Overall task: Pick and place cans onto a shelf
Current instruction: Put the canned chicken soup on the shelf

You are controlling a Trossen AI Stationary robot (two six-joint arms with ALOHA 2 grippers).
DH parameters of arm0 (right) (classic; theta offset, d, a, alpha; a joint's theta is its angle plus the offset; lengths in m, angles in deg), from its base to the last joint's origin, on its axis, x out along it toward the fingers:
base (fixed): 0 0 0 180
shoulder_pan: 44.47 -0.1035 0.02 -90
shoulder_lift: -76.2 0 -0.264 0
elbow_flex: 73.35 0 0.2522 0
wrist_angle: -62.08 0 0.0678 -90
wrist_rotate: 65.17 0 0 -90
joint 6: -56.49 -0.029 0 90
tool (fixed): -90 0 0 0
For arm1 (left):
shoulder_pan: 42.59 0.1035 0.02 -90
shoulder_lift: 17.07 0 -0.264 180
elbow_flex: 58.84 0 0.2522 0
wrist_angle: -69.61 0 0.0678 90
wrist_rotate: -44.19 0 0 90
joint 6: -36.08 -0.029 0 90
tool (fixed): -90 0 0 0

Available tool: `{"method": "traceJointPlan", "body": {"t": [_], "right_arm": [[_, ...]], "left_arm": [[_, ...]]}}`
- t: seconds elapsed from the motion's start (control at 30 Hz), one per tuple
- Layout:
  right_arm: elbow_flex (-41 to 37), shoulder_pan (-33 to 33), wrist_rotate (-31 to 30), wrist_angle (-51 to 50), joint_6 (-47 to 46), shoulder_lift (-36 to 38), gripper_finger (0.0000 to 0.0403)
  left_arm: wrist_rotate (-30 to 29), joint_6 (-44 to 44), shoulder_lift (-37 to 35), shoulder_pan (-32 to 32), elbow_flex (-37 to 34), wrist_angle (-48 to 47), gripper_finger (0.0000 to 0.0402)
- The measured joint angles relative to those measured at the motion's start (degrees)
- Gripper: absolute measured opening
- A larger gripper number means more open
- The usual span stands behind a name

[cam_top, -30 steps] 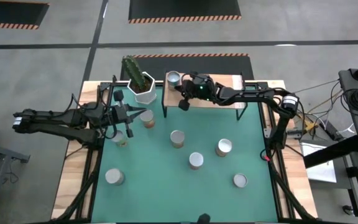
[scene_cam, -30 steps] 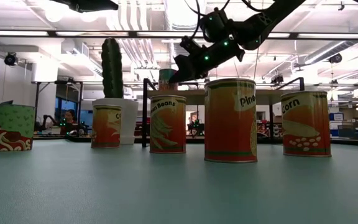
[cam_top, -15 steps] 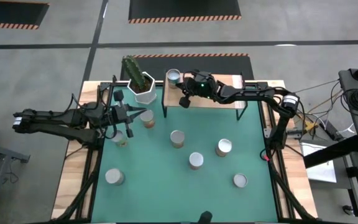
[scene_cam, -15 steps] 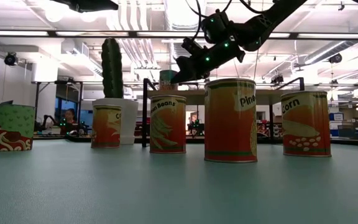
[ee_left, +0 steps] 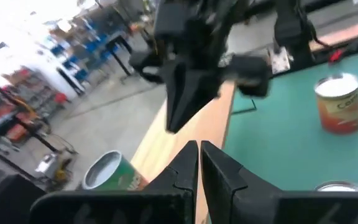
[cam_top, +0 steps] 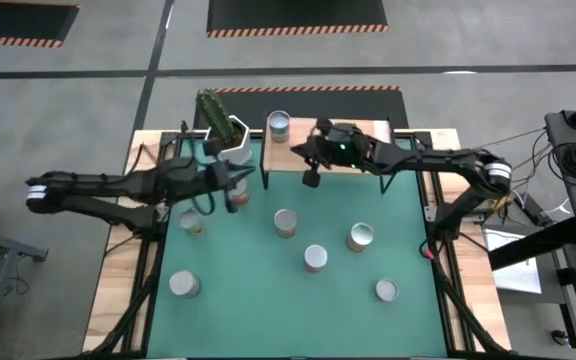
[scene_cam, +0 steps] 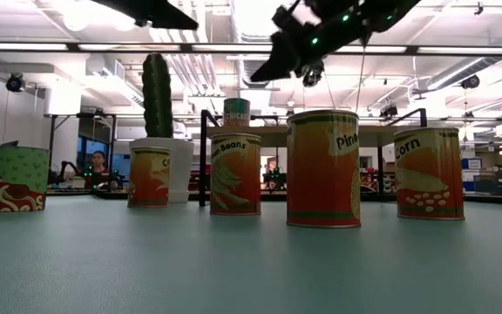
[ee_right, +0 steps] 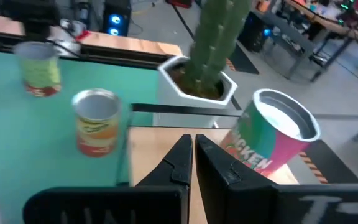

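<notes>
We see one can (cam_top: 279, 124) standing upright at the left end of the shelf (cam_top: 368, 133), its label green and pink with a silvery top. The shelf is a light-wood board on thin black legs at the far edge of the bench (cam_top: 408, 250). Seven more cans stand on the green mat: one (cam_top: 236, 190) just in front of the white cactus pot (cam_top: 230, 145), two (cam_top: 193, 220) near the left edge, and four (cam_top: 315, 257) spread across the middle and near side, with orange or tan labels. The right claw (cam_top: 311, 178) hangs above the shelf's front edge, fingers pressed together and holding nothing. The left claw (cam_top: 250, 172) hovers by the pot, also pressed together and empty.
</notes>
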Motion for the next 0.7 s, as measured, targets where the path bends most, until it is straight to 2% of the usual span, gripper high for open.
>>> {"method": "traceJointPlan", "body": {"t": [0.23,0.37,0.7], "right_arm": [[-6.1,-1.7,-0.1,1.7,-0.4,7.6,0.0009],[-8.5,-1.7,-0.4,2.7,-1.4,10.8,0.0009],[-10.7,-1.7,-0.5,4.0,-1.8,12.2,0.0009]], "left_arm": [[13.0,-0.9,12.9,10.9,10.3,-10.3,0.0],[13.9,-1.0,19.2,14.8,13.6,-11.2,0.0],[14.0,-1.5,27.6,20.9,19.0,-10.6,0.0]]}}
